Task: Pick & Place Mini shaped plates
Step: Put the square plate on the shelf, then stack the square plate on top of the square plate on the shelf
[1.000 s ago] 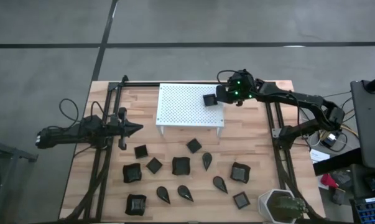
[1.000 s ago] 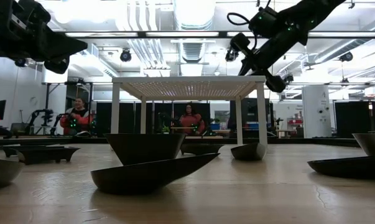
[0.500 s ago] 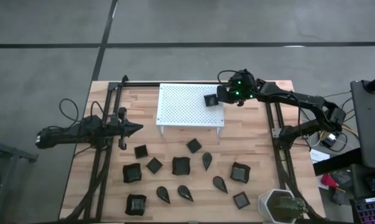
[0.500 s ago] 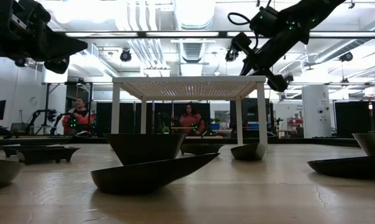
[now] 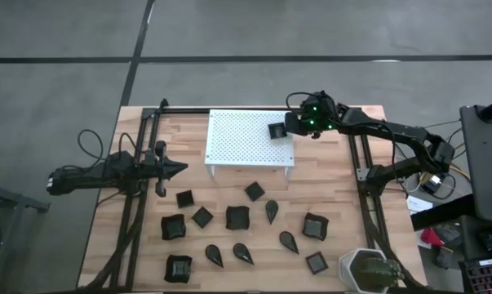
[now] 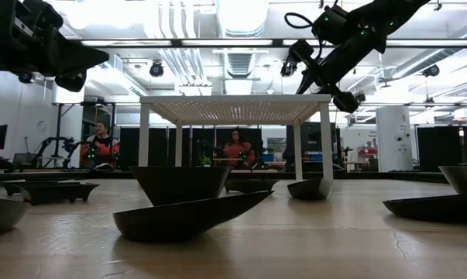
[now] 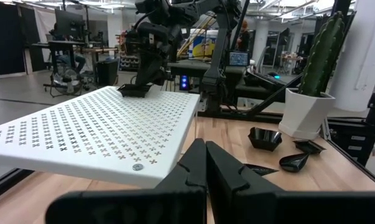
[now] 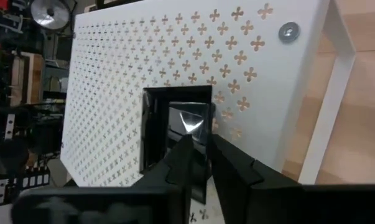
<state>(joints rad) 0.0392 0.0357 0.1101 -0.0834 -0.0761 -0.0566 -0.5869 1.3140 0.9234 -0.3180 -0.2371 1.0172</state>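
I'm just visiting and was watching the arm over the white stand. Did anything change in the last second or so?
Very little. The right gripper has stayed over the white stand, with a small square plate on the stand's top at its fingertips; its fingers appear to be just starting to part. The left gripper stayed shut, waiting at the table's left. The plates on the table did not move.

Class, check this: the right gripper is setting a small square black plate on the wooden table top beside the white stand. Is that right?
Not quite. The right gripper is setting the small square black plate on top of the white perforated stand, not the table; the high view shows it.
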